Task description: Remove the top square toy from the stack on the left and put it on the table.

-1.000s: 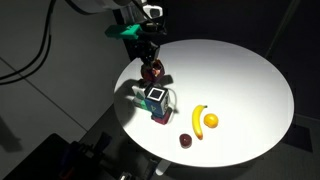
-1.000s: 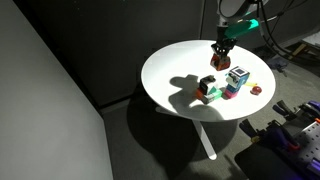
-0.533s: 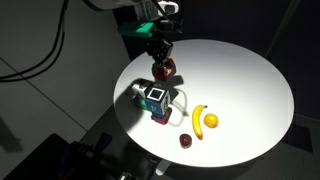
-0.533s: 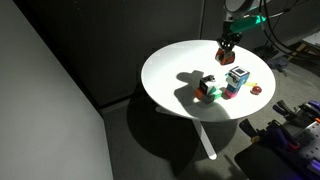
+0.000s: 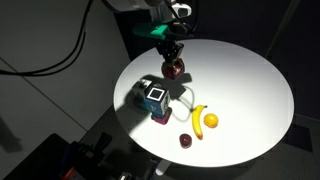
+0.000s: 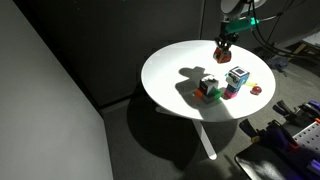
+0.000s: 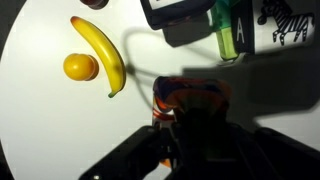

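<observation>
My gripper [image 5: 173,60] is clamped on the square toy [image 5: 174,70], which sits right under my fingertips, upper centre of frame. Bare table [image 5: 250,80] lies straight below it. The stacks are off to the lower left and the banana [image 5: 198,117] to the lower right. The toy hangs clear of the table; I judge the move is mostly level.

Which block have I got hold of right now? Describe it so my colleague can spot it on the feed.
Start at the round white table and find the block stack next to the banana. Just past the stack in an exterior view hangs the gripper, closed on the cube toy. It is the only block apart from the two stacks, and it looks dark reddish rather than white-faced.
</observation>
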`<state>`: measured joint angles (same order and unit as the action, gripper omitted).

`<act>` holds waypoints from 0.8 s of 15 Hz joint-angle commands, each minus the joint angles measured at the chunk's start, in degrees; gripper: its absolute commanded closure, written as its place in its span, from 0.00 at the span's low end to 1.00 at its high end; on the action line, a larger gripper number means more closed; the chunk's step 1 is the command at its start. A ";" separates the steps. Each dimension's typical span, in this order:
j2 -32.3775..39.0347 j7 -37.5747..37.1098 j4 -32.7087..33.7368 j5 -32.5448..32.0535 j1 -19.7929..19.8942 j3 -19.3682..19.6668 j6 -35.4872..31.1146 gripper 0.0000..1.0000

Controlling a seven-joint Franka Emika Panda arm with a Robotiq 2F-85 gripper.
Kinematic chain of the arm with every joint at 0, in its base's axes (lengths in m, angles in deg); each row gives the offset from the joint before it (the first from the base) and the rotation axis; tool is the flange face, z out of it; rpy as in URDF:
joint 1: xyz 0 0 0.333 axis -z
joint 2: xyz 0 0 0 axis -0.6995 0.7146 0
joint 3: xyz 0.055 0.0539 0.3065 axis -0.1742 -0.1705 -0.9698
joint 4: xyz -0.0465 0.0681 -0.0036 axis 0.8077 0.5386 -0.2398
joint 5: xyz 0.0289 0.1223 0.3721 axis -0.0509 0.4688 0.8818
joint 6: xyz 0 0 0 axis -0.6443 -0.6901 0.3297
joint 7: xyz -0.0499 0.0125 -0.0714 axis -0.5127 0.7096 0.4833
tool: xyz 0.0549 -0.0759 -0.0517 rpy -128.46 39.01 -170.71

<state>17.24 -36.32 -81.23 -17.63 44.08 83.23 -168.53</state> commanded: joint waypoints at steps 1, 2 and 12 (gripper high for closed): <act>5.04 1.07 7.27 2.35 1.02 0.07 3.28 0.91; 6.34 1.07 8.71 2.65 1.26 0.19 3.71 0.91; 16.30 1.00 19.23 5.28 4.85 1.55 7.76 0.92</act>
<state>30.62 -36.32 -66.64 -14.13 47.65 84.62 -163.44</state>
